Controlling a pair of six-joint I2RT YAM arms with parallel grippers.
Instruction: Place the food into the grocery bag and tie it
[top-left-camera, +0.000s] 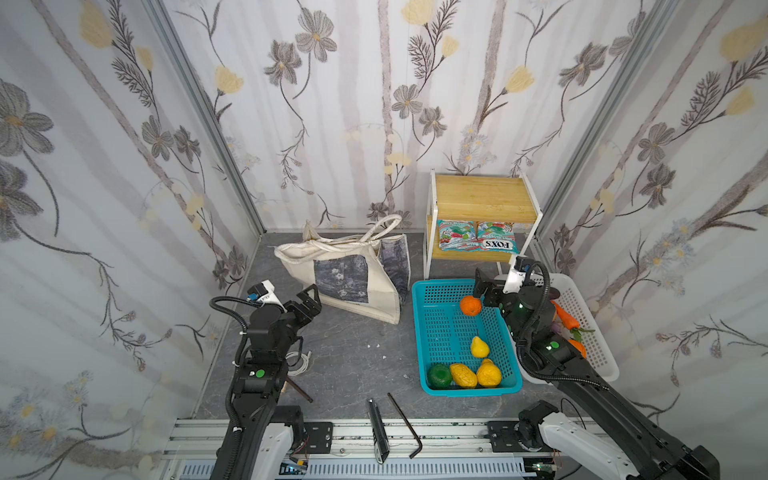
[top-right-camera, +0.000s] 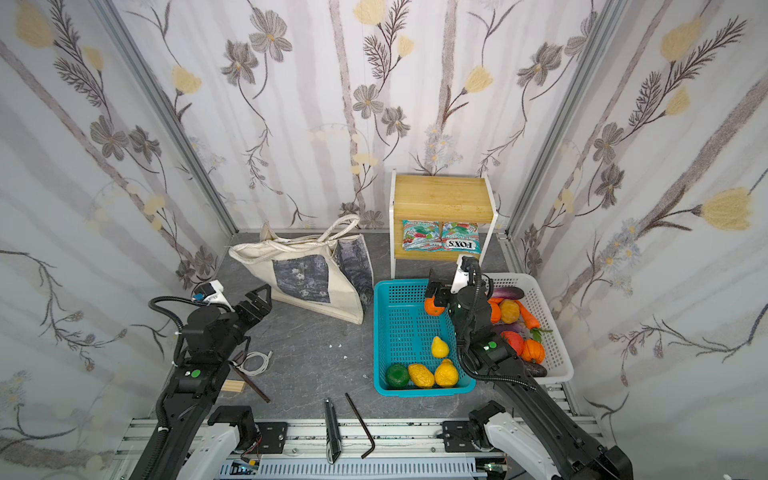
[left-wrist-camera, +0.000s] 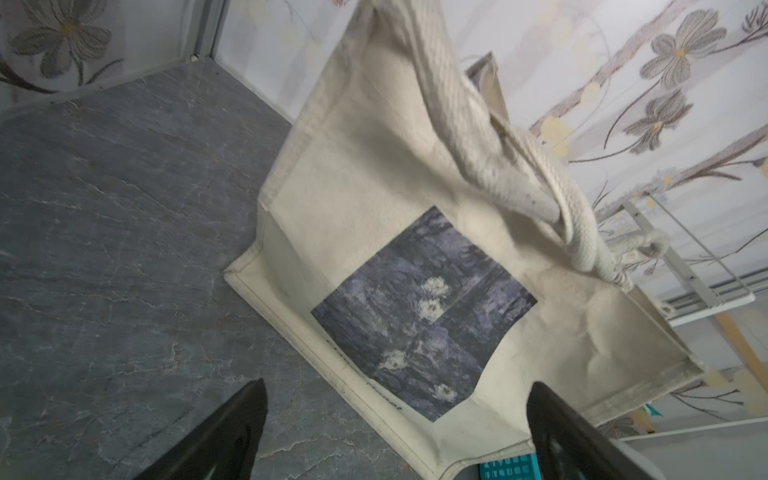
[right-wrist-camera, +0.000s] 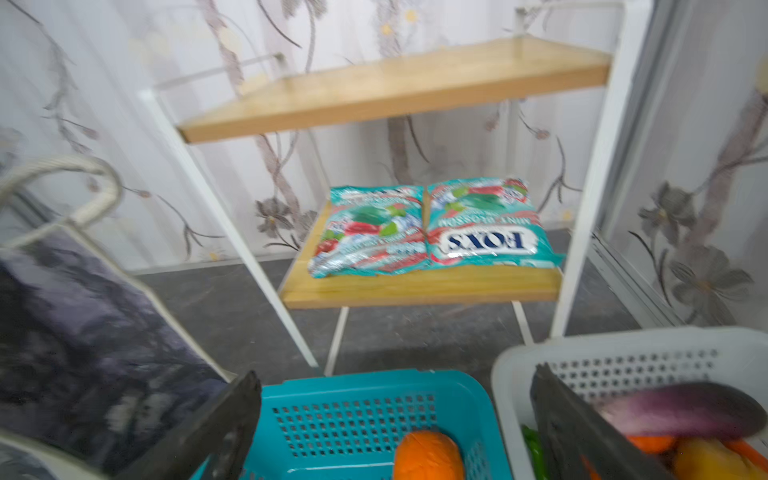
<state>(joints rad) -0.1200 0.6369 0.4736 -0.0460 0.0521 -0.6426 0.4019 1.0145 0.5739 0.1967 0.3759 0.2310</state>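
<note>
The grocery bag is stood on the worktop with its handles already twisted together on top, the food is seen in the two baskets, and the left tool and right tool are held wide open with nothing gripped.

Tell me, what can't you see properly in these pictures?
- Inside the grocery bag: in both top views its folded top and handles cover the opening, so any contents are hidden.
- White basket: in a top view the right arm covers much of what lies in it.
- FOX'S packets: the right wrist view is blurred, so the small print is unreadable.
- Bag handles: cut off by the picture edge in the left wrist view.
</note>
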